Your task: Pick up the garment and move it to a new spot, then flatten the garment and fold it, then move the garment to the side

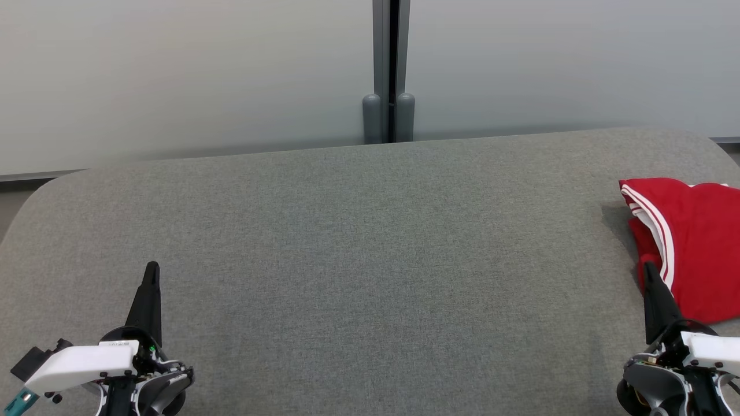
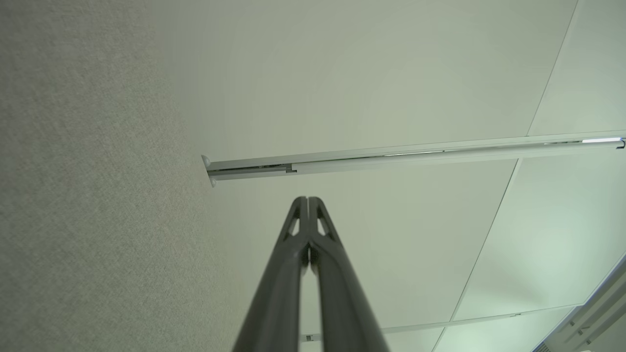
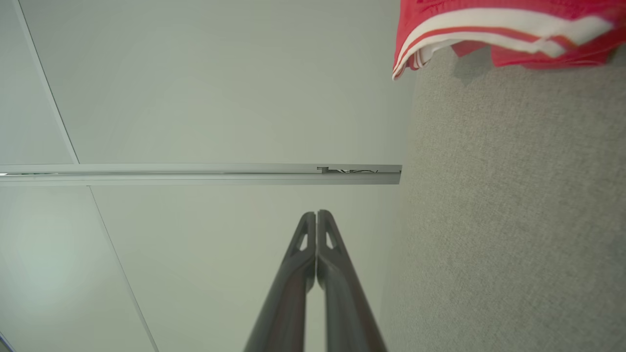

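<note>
The garment (image 1: pixel 694 242) is red with white stripes and lies folded in a compact pile at the right edge of the grey cushioned surface (image 1: pixel 370 260). In the right wrist view the garment (image 3: pixel 499 29) shows at the top right. My right gripper (image 1: pixel 648 268) is shut and empty, its tips rising in front of the garment's near left edge; whether they touch it I cannot tell. In its own view the right gripper (image 3: pixel 317 215) has both fingers pressed together. My left gripper (image 1: pixel 152 267) rests shut and empty at the lower left, far from the garment. The left gripper (image 2: pixel 307 200) also shows closed fingers.
Pale wall panels stand behind the surface, joined by a dark vertical post (image 1: pixel 388 69) with two grey rounded caps at its foot. The surface has rounded far corners. A wide stretch of grey fabric lies between the two grippers.
</note>
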